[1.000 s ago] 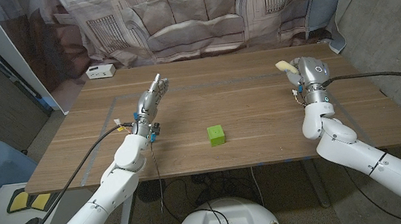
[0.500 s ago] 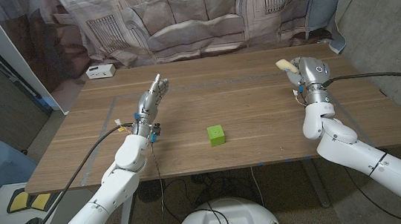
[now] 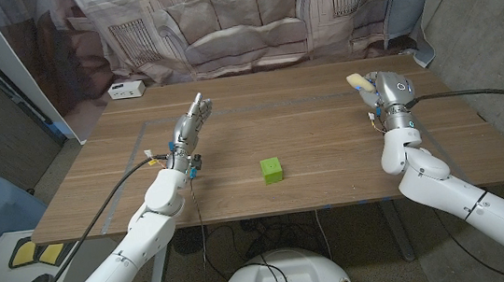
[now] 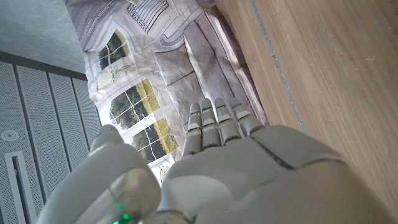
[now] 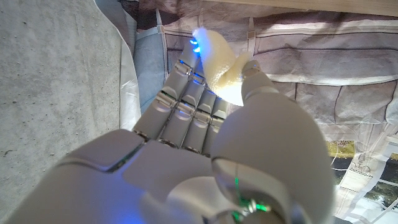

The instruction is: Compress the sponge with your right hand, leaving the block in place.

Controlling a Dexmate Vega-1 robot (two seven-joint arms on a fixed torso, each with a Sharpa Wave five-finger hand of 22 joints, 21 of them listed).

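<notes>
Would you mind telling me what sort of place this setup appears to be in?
Probably a lab or robot test space, not a home: a printed sofa-and-windows backdrop hangs behind the wooden table, the floor looks like bare concrete, and cables trail off the arms.

Block [image 3: 272,169] at the table's [image 3: 326,133] front middle, left hand [image 3: 188,125] behind-left, right hand [image 3: 384,95] far right holding sponge [image 3: 356,81], small box [image 3: 125,90] at back-left corner.

A pale yellow sponge [image 5: 219,62], a green block [image 3: 272,169], a brown wood-grain table [image 3: 308,135].
</notes>
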